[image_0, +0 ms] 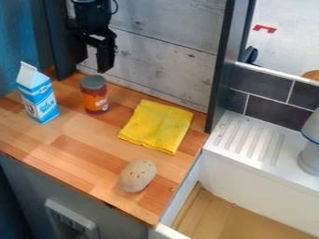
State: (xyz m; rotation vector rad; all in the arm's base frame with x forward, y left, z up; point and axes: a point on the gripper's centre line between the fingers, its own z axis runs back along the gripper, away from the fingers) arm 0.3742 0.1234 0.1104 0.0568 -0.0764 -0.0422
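"Gripper (93,66)?"
"Fingers spread; held above the jar (94,96)."
"Jar?"
"Stood near the worktop's (74,147) back edge, flanked by carton (38,95) and cloth (157,126)."
"Potato (137,175)?"
"One; laid near the front right corner."

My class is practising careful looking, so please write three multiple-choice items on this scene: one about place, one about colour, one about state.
1. Where is the tan, dotted, oval potato-like object?
A) On a cloth
B) On the brown wooden counter
C) In a sink

2. What colours is the gable-topped carton?
A) Red and green
B) Black and yellow
C) Blue and white

3. How is the orange-labelled jar?
A) Upright, lidded
B) Upright, lidless
C) Tipped over

1 B: bare wood surrounds it.
2 C: both colours show on its sides.
3 A: a grey lid tops it.
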